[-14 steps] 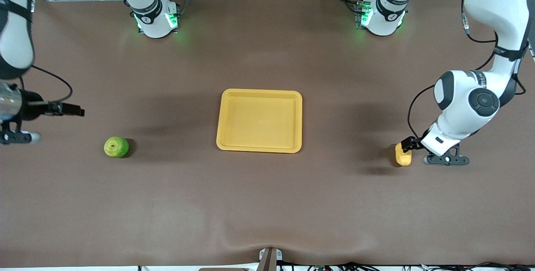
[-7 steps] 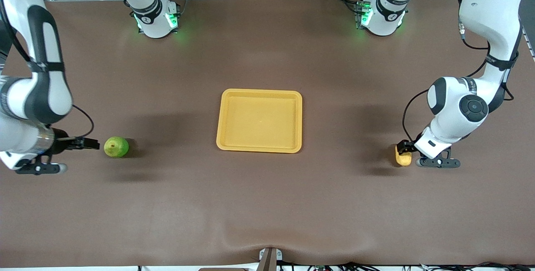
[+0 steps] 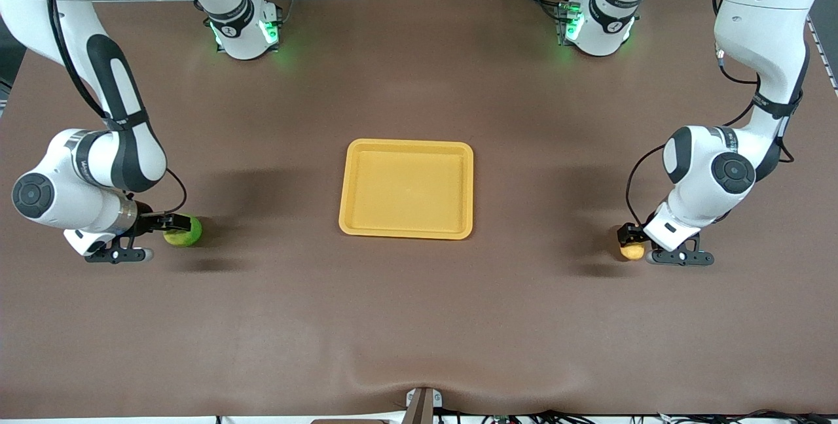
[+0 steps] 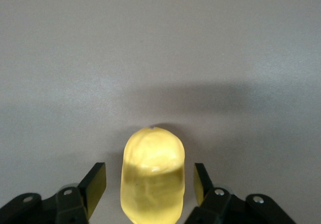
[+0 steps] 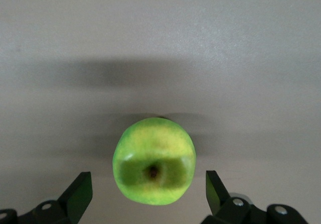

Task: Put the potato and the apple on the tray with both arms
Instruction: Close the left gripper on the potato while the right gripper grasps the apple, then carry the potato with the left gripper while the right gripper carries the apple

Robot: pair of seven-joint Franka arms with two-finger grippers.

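The pale-yellow potato [image 3: 633, 252] lies on the brown table toward the left arm's end. My left gripper [image 3: 626, 235] is down around it. In the left wrist view the potato [image 4: 153, 176] sits between the fingers [image 4: 95, 184] with a narrow gap on each side, so the left gripper [image 4: 149, 184] is open. The green apple [image 3: 188, 232] rests toward the right arm's end. My right gripper [image 3: 174, 223] straddles it, open. In the right wrist view the apple [image 5: 154, 161] has narrow gaps to both fingers [image 5: 80, 191] of the right gripper [image 5: 149, 190]. The yellow-orange tray [image 3: 406, 145] lies mid-table, with nothing on it.
The brown mat covers the whole table. Both arm bases with green lights [image 3: 243, 31] [image 3: 596, 25] stand along the edge farthest from the front camera. A small bracket [image 3: 422, 404] sits at the table's near edge.
The right arm swung in from the table's end and brought its open gripper around the apple. The left gripper slid farther over the potato and its fingers narrowed.
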